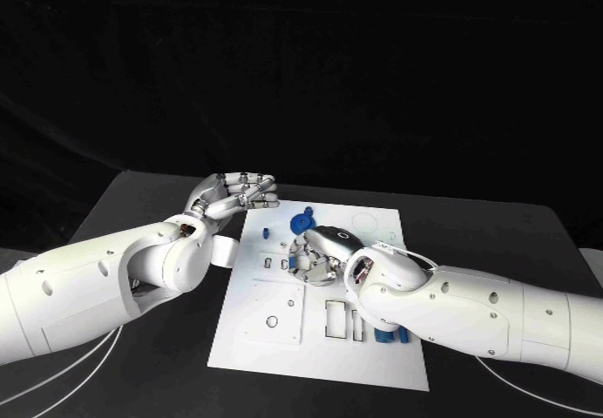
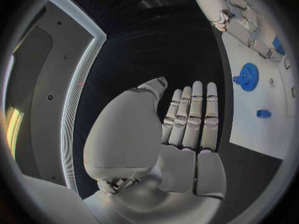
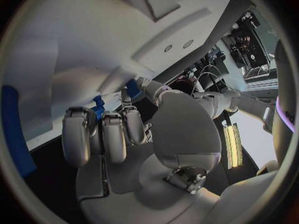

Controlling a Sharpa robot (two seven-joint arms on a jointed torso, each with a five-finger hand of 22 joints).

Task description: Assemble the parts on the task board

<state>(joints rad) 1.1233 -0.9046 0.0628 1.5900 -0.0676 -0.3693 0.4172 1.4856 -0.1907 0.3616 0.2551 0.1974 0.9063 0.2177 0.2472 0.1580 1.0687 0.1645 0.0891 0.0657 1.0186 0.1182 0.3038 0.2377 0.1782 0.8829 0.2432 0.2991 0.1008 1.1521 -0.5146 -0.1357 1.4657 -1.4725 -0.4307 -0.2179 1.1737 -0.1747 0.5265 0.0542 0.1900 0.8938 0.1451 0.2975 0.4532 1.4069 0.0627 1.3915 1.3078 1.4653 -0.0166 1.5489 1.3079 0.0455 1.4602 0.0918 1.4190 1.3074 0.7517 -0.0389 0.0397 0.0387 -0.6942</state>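
Observation:
The white task board [image 1: 283, 335] lies in the middle of the black table. A blue gear [image 1: 301, 219] stands near its far edge, with a small blue part [image 1: 267, 233] beside it. Both show again in the left wrist view, the blue gear [image 2: 248, 77] and the small part [image 2: 263, 113]. More blue parts [image 1: 391, 336] lie at the board's near right, half hidden by my right arm. My right hand [image 1: 315, 254] is bent down over the board just in front of the gear; its fingertips are hidden. My left hand [image 1: 233, 195] hangs off the board's left edge, fingers extended, holding nothing.
A white part of my left wrist shows by the board's left edge. Bare black table [image 1: 503, 235] stretches to the right of the board. Rectangular slots [image 1: 335, 319] and small holes mark the board's near half.

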